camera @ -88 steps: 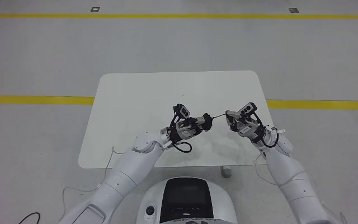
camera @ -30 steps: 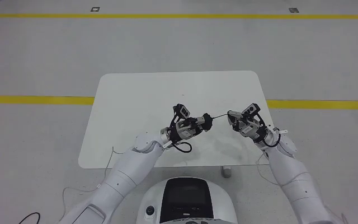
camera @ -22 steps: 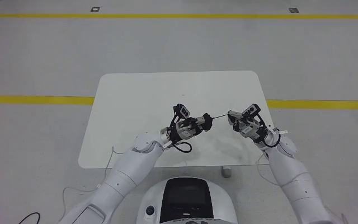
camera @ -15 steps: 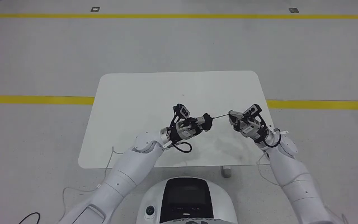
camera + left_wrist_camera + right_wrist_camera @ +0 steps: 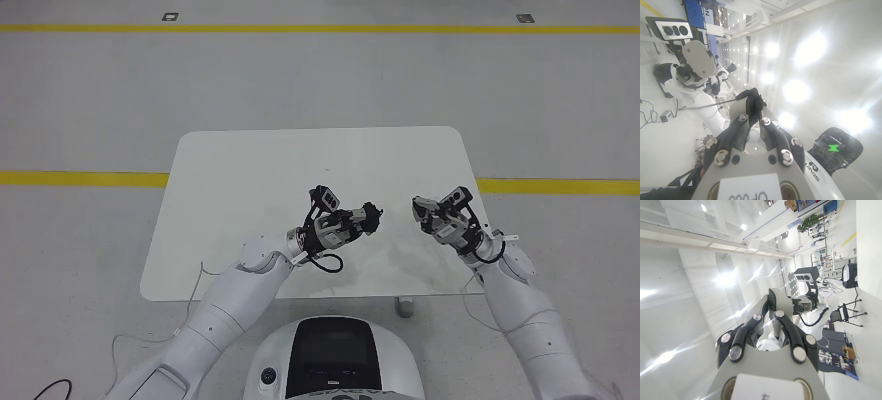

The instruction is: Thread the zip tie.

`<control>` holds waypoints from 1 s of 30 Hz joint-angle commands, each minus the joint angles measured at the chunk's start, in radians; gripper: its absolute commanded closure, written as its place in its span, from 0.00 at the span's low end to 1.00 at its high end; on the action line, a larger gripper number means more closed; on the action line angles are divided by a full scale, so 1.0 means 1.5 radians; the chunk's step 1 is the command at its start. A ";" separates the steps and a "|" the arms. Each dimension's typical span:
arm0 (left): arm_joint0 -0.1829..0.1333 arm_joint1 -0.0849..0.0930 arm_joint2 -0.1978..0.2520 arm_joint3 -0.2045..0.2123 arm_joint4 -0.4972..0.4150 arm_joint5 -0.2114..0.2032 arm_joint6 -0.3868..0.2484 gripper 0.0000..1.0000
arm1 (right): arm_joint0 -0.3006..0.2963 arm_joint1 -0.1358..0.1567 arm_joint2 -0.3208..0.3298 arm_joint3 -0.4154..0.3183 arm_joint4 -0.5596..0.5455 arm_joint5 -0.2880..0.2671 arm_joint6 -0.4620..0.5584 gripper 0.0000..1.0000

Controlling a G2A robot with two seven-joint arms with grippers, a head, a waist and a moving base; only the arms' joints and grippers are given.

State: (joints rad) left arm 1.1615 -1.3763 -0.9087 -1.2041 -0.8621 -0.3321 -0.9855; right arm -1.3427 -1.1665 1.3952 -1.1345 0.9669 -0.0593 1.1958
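Left claw (image 5: 755,106) clamps zip tie (image 5: 725,101); right claw (image 5: 770,306) pinched narrow, nothing seen inside. Likely light, springy, slick: you pinch near free tip.

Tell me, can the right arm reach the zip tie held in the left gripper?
Probably yes. The zip tie juts free from the left gripper, and the right gripper hangs close beside it above the table with nothing between them.
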 commanded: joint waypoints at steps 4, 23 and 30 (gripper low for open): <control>0.000 0.000 0.000 0.000 0.000 0.000 0.000 1.00 | -0.004 0.003 0.013 -0.006 -0.009 -0.005 0.000 1.00; 0.029 0.008 -0.019 -0.054 -0.025 0.083 0.071 1.00 | -0.043 0.012 0.056 -0.067 -0.129 -0.175 -0.094 0.00; 0.039 0.011 -0.025 -0.080 -0.035 0.099 0.074 1.00 | -0.065 0.009 0.070 -0.096 -0.131 -0.187 -0.129 0.00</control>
State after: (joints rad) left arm 1.2201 -1.3602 -0.9461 -1.3247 -0.9142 -0.1831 -0.8752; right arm -1.4406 -1.1526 1.5010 -1.2800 0.7720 -0.3395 1.0017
